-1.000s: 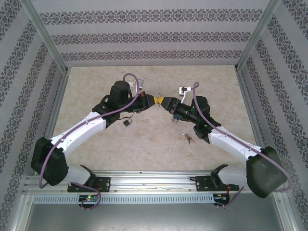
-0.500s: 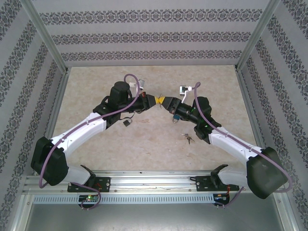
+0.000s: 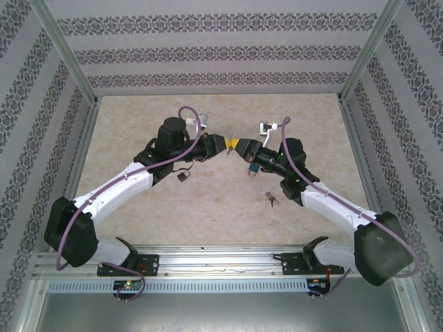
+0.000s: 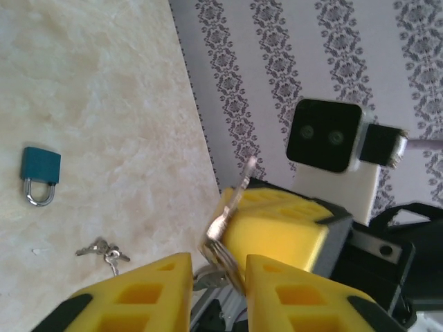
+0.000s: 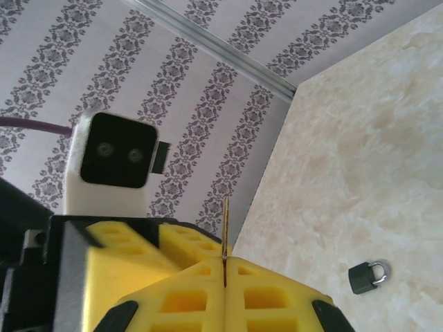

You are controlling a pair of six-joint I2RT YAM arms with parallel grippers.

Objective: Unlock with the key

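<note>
Patterned walls (image 3: 208,55) close in a beige marbled tabletop (image 3: 208,214) on three sides. Above the middle of the tabletop, toward its far edge, the two arms meet tip to tip. The right hand (image 5: 225,266) has its yellow fingers pressed flat together on the key (image 5: 225,221), whose blade stands straight up out of the seam. The left hand (image 4: 218,280) faces it with its fingers a narrow gap apart. The key ring (image 4: 220,252) hangs in that gap, and whether the fingers touch it I cannot tell.

On the tabletop, a blue padlock (image 3: 255,168) lies just right of centre, under the right arm. A dark padlock (image 3: 183,177) lies left of centre. A bunch of keys (image 3: 270,198) lies nearer the near edge than the blue padlock, apart from both locks.
</note>
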